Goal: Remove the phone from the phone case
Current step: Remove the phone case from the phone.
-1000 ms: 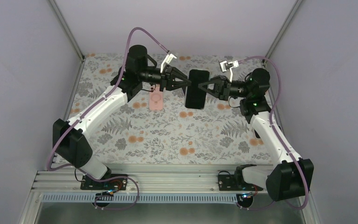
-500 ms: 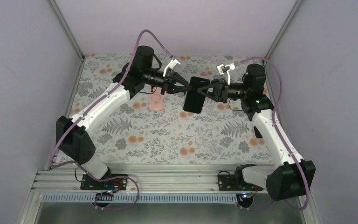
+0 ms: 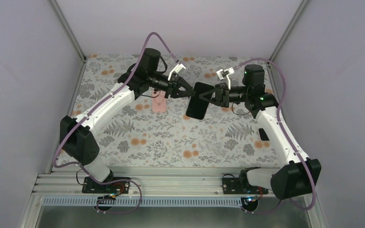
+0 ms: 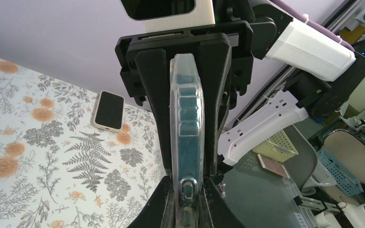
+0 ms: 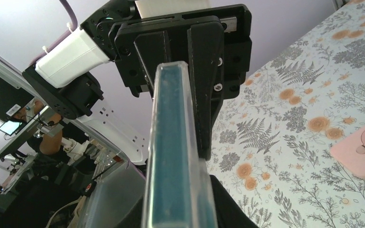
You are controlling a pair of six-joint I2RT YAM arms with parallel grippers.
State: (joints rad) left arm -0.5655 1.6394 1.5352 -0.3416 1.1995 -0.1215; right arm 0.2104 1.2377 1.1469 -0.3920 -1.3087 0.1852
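Phone (image 3: 197, 100) sits fully inside its clear phone case (image 4: 186, 118), held tilted in the air above the flowered desk (image 3: 171, 137), toward the far middle. The left claw (image 3: 190, 92) is pinched tight on one long edge. The right claw (image 3: 209, 96) is around the opposite edge, though how firmly it has closed is hard to judge.

The step in hand looks like securing a two-sided hold before separation; the case is not yet off. The next move probably calls for one claw to anchor the case's rim while the other flexes a corner so the phone pops past the lip without falling. A pink ringed case (image 3: 159, 102) lies on the desk near the left claw.
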